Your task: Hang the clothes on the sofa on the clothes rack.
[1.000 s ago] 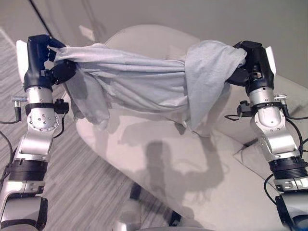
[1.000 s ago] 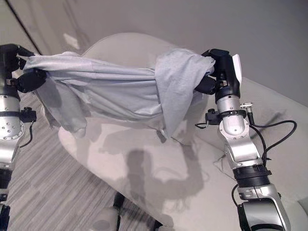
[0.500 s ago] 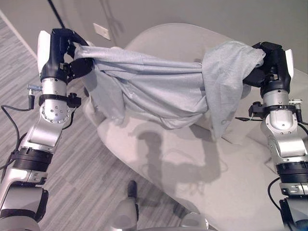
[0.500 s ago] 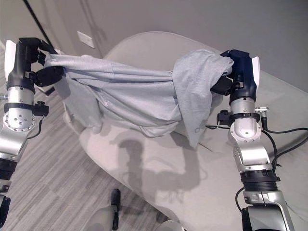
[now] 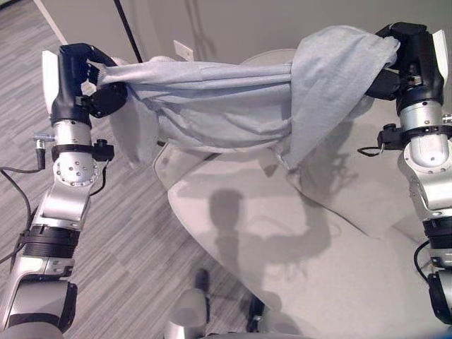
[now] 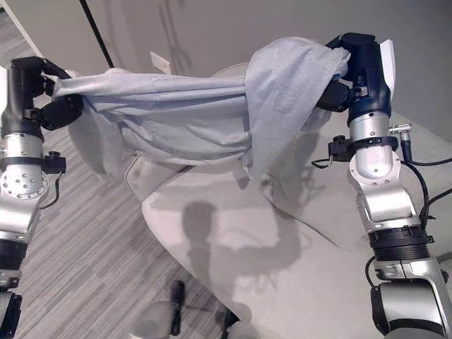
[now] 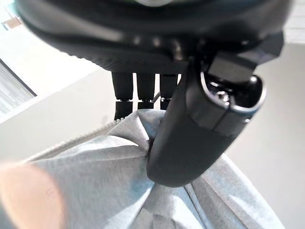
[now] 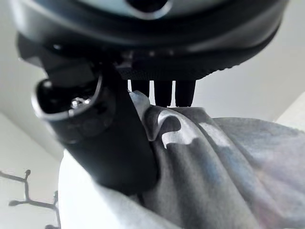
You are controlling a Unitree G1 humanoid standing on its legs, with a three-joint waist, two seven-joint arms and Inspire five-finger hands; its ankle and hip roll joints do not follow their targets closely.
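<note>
While our left hand [image 5: 74,78] at the frame's upper left and right hand [image 5: 409,53] at upper right each stay clamped on the pale grey jersey garment [image 5: 233,106], we have raised it since a second ago; it hangs stretched between them, clear of the light grey upholstered sofa [image 5: 296,240]. We judge the lift done and the carry next. No containers present.

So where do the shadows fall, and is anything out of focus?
Left eye view: the grey garment, held up by the left hand and right hand, casts a shadow on the sofa. Left wrist view: cloth nearest the camera blurs.
</note>
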